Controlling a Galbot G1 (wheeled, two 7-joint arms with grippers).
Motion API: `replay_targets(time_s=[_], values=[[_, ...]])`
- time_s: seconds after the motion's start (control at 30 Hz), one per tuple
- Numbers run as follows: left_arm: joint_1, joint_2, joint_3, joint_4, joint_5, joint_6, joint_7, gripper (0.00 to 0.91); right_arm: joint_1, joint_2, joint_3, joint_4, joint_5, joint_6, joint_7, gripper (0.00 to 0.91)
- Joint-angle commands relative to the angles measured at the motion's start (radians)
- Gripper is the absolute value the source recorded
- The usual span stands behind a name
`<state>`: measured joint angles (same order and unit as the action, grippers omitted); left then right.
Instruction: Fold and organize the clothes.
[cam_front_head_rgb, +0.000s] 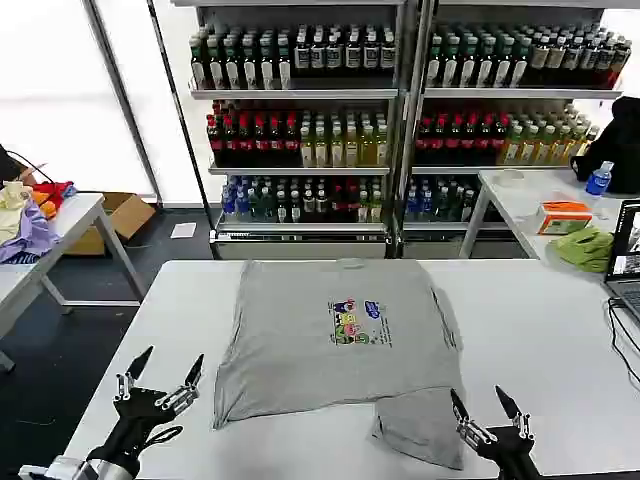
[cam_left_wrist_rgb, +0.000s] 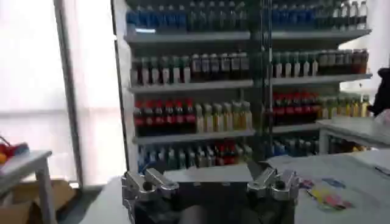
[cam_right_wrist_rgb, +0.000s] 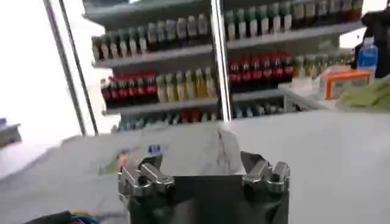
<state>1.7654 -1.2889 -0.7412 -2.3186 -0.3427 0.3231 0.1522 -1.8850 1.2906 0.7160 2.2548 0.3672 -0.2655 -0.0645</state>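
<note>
A light grey T-shirt (cam_front_head_rgb: 300, 350) with a small colourful cartoon print lies spread flat on the white table (cam_front_head_rgb: 540, 330). One flap of it (cam_front_head_rgb: 420, 425) sticks out at the near right corner. My left gripper (cam_front_head_rgb: 172, 358) hovers open by the table's near left, just left of the shirt's near edge. My right gripper (cam_front_head_rgb: 477, 395) stands open at the near right, beside that flap. The left wrist view has the left gripper (cam_left_wrist_rgb: 207, 176) open with the shirt's print (cam_left_wrist_rgb: 323, 193) off to one side. In the right wrist view the right gripper (cam_right_wrist_rgb: 204, 173) is open with the shirt (cam_right_wrist_rgb: 183, 152) beyond it.
Shelves of bottled drinks (cam_front_head_rgb: 310, 120) stand behind the table. A side table (cam_front_head_rgb: 70, 215) on the left holds coloured fabrics. On the right are a lime-green cloth (cam_front_head_rgb: 585, 247), an orange box (cam_front_head_rgb: 565, 215) and a laptop (cam_front_head_rgb: 628, 260). A cardboard box (cam_front_head_rgb: 120, 212) sits on the floor.
</note>
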Motion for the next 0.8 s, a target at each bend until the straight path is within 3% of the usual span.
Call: replay_targets(time_s=[0.03, 0.3, 0.8], values=[[-0.005, 0.249, 0.216, 0.022, -0.127, 0.256, -0.139, 0.907, -0.016, -0.049, -0.051, 0.043, -0.055, -0.232, 0.128, 0.907], [-0.079, 0.281, 0.255, 0.087, -0.129, 0.255, -0.131, 0.907, -0.023, -0.022, -0.118, 0.038, -0.054, -0.228, 0.183, 0.907], [-0.179, 0.241, 0.234, 0.224, -0.096, 0.251, -0.132, 0.907, -0.030, -0.002, -0.181, 0.025, -0.082, -0.187, 0.171, 0.907]])
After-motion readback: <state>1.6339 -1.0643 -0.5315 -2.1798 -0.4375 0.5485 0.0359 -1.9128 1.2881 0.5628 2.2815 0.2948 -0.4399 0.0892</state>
